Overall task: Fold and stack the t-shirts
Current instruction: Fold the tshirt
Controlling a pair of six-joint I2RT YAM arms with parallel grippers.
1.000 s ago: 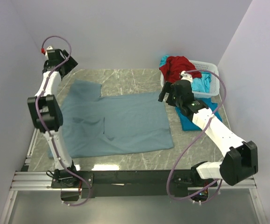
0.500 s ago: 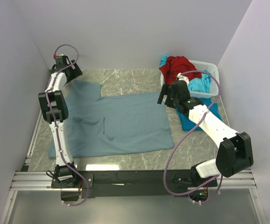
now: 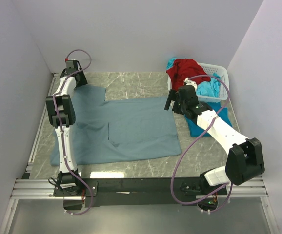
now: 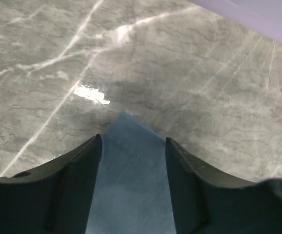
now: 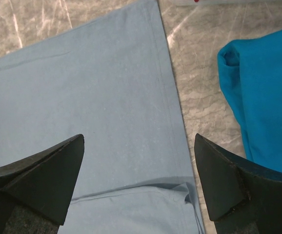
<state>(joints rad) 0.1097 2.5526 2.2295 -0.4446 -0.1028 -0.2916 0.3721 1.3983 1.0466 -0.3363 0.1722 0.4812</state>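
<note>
The big grey-blue t-shirt [image 3: 126,126] lies spread flat on the marble table. My left gripper [image 3: 79,83] is at its far left sleeve. In the left wrist view the left gripper [image 4: 133,138] straddles the sleeve's pointed corner [image 4: 131,180], jaws partly narrowed and still apart. My right gripper [image 3: 171,101] hangs over the shirt's far right corner. In the right wrist view the right gripper [image 5: 139,136] is wide open above the cloth [image 5: 97,97] and a turned-over hem [image 5: 146,200]. A turquoise t-shirt [image 3: 199,126] [image 5: 263,97] lies beside it. A red t-shirt [image 3: 185,68] hangs over the basket.
The white lattice basket [image 3: 218,72] stands at the far right with more turquoise cloth [image 3: 210,88] inside. Walls close in the table on the left, back and right. A metal rail [image 3: 131,187] runs along the near edge.
My left gripper has come down to the sleeve's corner and its jaws have narrowed. My right gripper has lowered slightly.
</note>
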